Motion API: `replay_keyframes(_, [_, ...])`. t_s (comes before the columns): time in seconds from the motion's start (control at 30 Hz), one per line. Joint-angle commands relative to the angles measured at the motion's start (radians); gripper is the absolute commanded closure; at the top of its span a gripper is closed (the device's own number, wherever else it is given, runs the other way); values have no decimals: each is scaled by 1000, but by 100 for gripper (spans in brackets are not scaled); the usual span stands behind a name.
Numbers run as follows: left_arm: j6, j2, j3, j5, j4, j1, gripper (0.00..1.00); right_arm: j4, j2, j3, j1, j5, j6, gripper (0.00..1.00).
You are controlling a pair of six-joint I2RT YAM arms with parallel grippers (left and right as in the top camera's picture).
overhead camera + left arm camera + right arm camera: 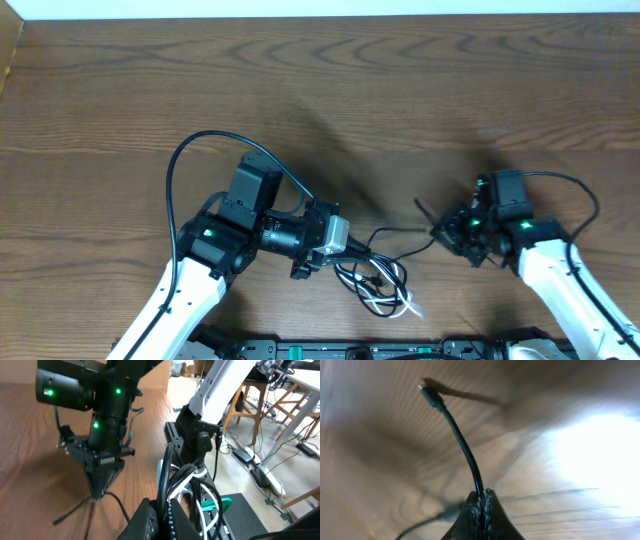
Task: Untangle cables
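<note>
Right gripper (481, 496) clamped on black cable (462, 442), plug end free toward 11 o'clock. Left gripper (160, 510) closed on tangled cables (385, 285), hanging at 6 o'clock edge of counter (320, 90).

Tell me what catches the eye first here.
The right gripper pinches one black cable, its plug end sticking up over the wooden table. Near the front edge, a tangle of black and white cables hangs from the left gripper, which is shut on part of it.
</note>
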Motion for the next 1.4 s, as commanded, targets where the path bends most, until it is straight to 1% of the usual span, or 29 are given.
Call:
replay_keyframes(0.0, [6,-5,2,31,0,3,93,-38,1,9,-94,20,-58,99])
replay_keyframes(0.33, [6,-5,2,31,-3,3,93,-60,1,9,-270,20,-170,99])
replay_keyframes(0.37, [6,-5,2,31,-3,3,93,-60,1,9,-285,19,-172,96])
replay_keyframes(0.4, [6,-5,2,31,-3,3,93,-63,1,9,-293,19,-176,81])
replay_keyframes(0.43, [6,-5,2,31,-3,3,92,-67,1,9,-299,0,-204,49])
replay_keyframes(0.47, [6,-5,2,31,-3,3,93,-65,1,9,-300,-30,-255,32])
replay_keyframes(0.5, [6,-5,2,31,-3,3,92,-59,1,9,-300,-61,-311,20])
replay_keyframes(0.53, [6,-5,2,31,-3,3,93,-55,1,9,-300,-98,-362,11])
replay_keyframes(0.57, [6,-5,2,31,-3,3,93,-55,1,9,-300,-141,-409,4])
replay_keyframes(0.6, [6,-5,2,31,-3,3,93,-56,1,9,-300,-177,-435,1])
replay_keyframes(0.77, [6,-5,2,31,-3,3,93,-87,1,9,-300,-413,-513,1])
replay_keyframes(0.9, [6,-5,2,31,-3,3,93,-142,1,9,-299,-566,-520,1])
replay_keyframes(1.03, [27,-5,2,31,-3,3,93,-189,1,9,-299,-650,-520,2])
replay_keyframes(1.13, [33,-5,2,31,1,3,93,-226,1,9,-285,-660,-519,12])
replay_keyframes(1.27, [32,-5,2,32,1,3,93,-224,1,8,-241,-658,-517,27])
replay_keyframes(1.37, [32,-5,2,59,1,3,93,-212,1,8,-192,-655,-472,32])
